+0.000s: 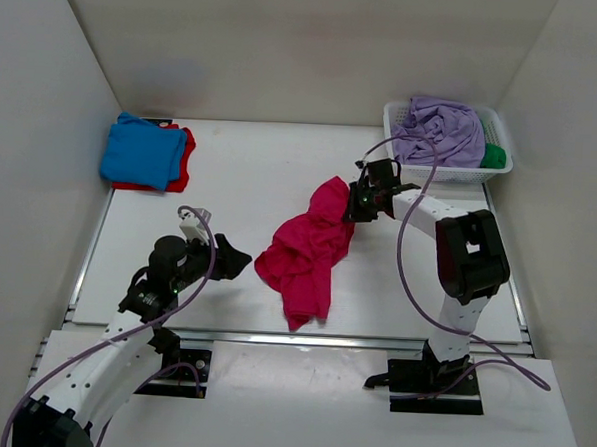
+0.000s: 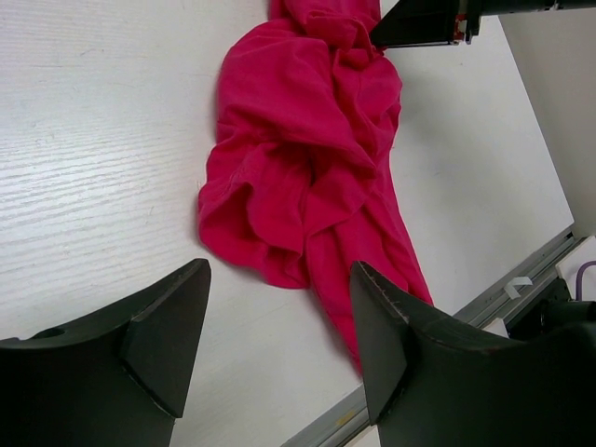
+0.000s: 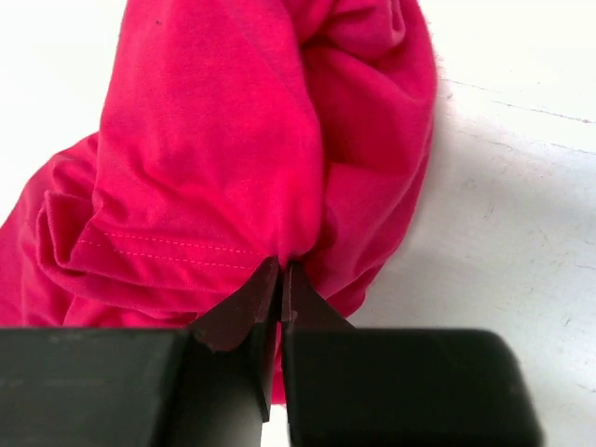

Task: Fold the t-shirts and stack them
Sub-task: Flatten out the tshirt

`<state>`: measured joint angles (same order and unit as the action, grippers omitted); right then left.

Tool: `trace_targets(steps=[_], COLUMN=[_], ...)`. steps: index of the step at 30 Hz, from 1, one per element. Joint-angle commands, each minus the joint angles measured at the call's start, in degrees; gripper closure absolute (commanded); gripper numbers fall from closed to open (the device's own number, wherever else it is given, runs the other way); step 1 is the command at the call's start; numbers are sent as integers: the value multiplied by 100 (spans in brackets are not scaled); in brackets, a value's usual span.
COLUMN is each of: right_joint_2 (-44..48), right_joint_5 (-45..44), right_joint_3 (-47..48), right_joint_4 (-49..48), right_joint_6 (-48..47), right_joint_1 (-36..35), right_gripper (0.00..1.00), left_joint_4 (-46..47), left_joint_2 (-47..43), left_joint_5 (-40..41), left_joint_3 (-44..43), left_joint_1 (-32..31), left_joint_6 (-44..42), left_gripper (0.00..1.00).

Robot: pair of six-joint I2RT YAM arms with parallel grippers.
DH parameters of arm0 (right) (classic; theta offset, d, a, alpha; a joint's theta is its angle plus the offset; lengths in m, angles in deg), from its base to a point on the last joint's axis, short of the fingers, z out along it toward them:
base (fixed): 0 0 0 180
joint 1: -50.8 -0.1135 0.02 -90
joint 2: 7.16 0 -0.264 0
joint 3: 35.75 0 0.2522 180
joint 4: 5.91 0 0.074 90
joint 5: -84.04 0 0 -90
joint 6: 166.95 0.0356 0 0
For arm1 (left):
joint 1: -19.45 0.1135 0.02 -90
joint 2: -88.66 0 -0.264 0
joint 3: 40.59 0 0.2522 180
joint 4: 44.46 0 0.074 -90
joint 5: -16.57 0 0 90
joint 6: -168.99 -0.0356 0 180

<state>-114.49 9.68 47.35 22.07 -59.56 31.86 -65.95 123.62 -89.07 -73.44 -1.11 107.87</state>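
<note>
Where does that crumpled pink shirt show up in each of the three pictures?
Top external: pink shirt lies mid-table, between the arms.
Left wrist: pink shirt fills the upper middle.
Right wrist: pink shirt fills the upper left and centre.
Shared landmark: the right gripper, shut on the shirt's end.

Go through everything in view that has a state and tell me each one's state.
crimson-pink t-shirt: crumpled on the table, pinched at one fold
blue t-shirt: folded, on top of the red t-shirt
red t-shirt: folded, under the blue
lavender t-shirt: crumpled in the basket
green t-shirt: bunched in the basket, mostly hidden
left pincer: open, empty
right pincer: shut on the crimson-pink t-shirt
</note>
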Motion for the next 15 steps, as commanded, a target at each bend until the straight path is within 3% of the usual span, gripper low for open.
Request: trace_targets(steps=[1, 5, 8, 9, 11, 15], right_joint_2=[404, 1204, 1863, 1882, 2101, 2479], right_joint_5=[88, 229, 133, 98, -147, -360], right_joint_3=[387, 930, 1378, 1467, 1722, 1828], right_joint_4=[98, 423, 599, 617, 679, 547], right_joint_6=[2, -261, -306, -306, -332, -359], right_joint_1=[4, -74, -189, -215, -364, -496], right_gripper=[100, 100, 100, 100, 100, 100], left_joint_4=[-19, 262, 692, 885, 1062, 1300], left_joint_2=[-51, 98, 317, 379, 502, 599], left_joint_5=[8, 69, 34, 35, 96, 324], left_joint_3=[81, 186, 291, 353, 441, 573], left_joint_1=[69, -1, -132, -202, -386, -616], left_joint_6=[-58, 20, 170, 196, 328, 548], left_gripper=[27, 27, 16, 17, 27, 29])
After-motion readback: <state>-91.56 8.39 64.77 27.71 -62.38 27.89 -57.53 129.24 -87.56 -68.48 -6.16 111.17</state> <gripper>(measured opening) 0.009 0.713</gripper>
